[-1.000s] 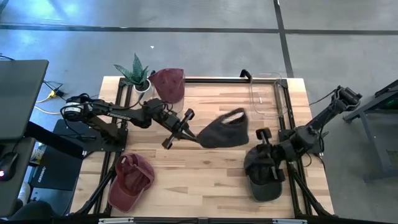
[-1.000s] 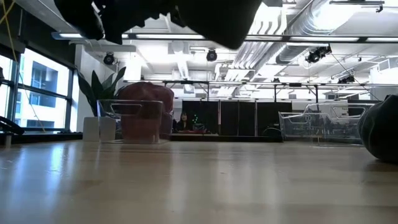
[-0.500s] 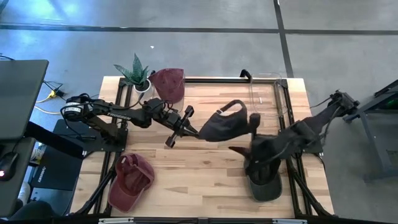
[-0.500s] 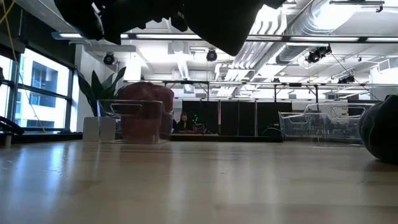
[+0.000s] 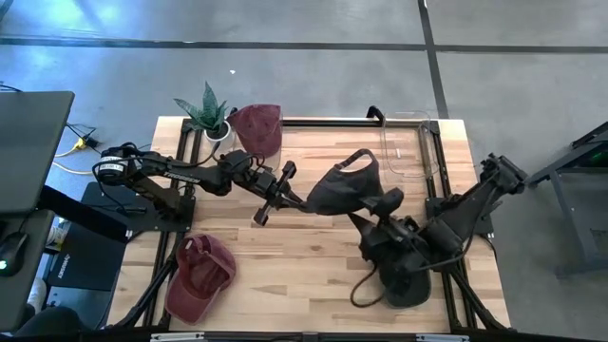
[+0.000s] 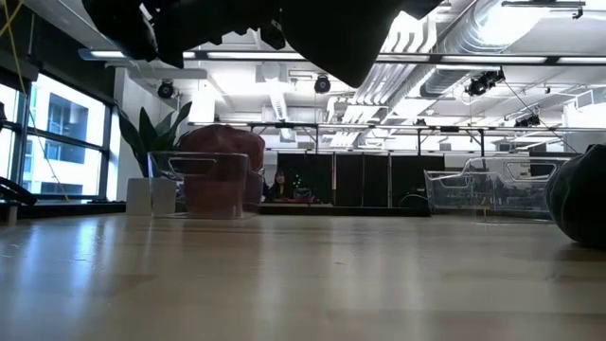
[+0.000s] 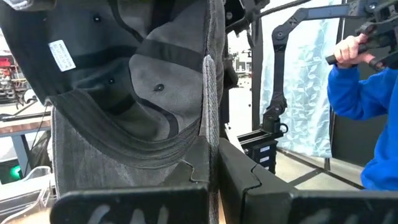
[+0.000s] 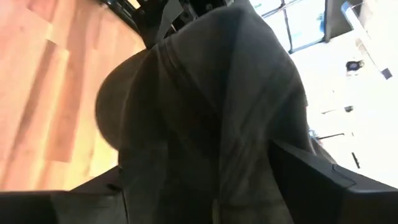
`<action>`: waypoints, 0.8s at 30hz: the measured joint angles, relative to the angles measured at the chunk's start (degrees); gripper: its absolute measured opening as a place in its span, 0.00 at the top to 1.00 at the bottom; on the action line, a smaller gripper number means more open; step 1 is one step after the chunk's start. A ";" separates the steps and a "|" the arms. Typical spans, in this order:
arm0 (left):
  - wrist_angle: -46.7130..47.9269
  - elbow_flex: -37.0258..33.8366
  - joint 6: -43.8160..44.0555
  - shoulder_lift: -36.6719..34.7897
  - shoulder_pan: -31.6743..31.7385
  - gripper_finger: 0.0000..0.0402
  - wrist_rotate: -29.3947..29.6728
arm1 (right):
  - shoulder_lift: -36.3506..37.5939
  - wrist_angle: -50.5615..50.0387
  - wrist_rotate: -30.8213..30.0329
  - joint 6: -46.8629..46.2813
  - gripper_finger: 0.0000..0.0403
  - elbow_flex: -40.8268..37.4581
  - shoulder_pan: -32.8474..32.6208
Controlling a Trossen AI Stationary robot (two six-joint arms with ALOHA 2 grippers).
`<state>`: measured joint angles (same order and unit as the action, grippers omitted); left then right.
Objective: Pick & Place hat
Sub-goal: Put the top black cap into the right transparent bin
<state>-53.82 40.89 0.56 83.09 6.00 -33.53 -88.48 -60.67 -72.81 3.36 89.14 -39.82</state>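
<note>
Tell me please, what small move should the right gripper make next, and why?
Probably close on the grey hat. The left gripper is shut on one edge and holds it above the table. The right gripper is open just beside the hat's other side, and its wrist view shows fabric between its fingers, so a grip looks ready.

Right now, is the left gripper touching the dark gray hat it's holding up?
Touching. The left wrist view shows the left gripper pinched shut on the dark gray hat, cloth clamped between its fingers.
</note>
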 joint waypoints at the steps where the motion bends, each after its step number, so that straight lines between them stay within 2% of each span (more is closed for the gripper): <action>1: 0.02 0.02 0.02 0.00 0.00 1.00 0.06 | 0.28 -2.53 0.42 -2.60 0.33 0.80 -0.54; 6: 0.04 0.02 0.13 0.00 0.00 1.00 0.08 | 2.02 -17.85 6.63 -15.93 0.38 5.17 -2.07; 9: 0.04 0.02 0.13 0.00 0.00 1.00 0.13 | 2.03 -24.23 7.86 -21.27 0.40 6.06 -1.39; 11: 0.04 0.02 0.15 0.00 0.00 1.00 0.29 | 2.03 -24.14 8.12 -20.71 0.43 5.35 -0.51; 18: 0.04 0.02 0.15 0.00 0.00 1.00 1.13 | 1.98 -14.95 7.75 -8.63 0.55 0.95 1.68; 21: 0.06 0.02 0.15 0.00 0.00 1.00 0.24 | 1.98 -13.88 8.52 -7.32 0.66 0.66 3.46; 24: 0.12 0.04 0.12 0.00 0.00 1.00 -2.43 | 2.01 -13.72 8.77 -7.84 0.80 0.66 5.51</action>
<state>-53.70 40.93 0.67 83.09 6.00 -35.96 -86.47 -74.39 -64.04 -4.48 89.80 -34.31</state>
